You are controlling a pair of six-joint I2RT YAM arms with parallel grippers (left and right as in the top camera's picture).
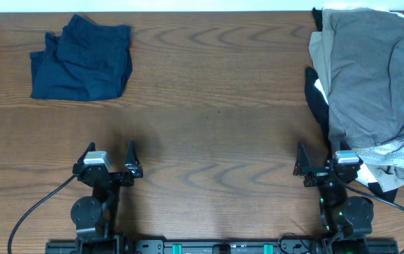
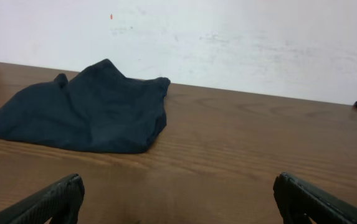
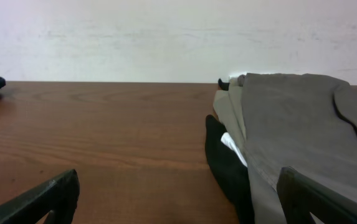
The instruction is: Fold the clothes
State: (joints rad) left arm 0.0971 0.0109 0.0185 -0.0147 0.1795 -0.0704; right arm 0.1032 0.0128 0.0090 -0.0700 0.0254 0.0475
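Dark navy blue shorts (image 1: 82, 58) lie folded in a bundle at the far left of the wooden table; they also show in the left wrist view (image 2: 81, 109). A pile of clothes (image 1: 374, 77) sits at the right: a grey garment on top, beige, black and white-patterned cloth beneath. It also shows in the right wrist view (image 3: 296, 130). My left gripper (image 1: 110, 152) is open and empty near the front edge, well short of the shorts. My right gripper (image 1: 314, 156) is open and empty, beside the pile's front left edge.
The wooden table (image 1: 216, 113) spans the view. A white wall (image 2: 228, 37) stands behind its far edge. Cables run from both grippers' wrists outward to the front edge.
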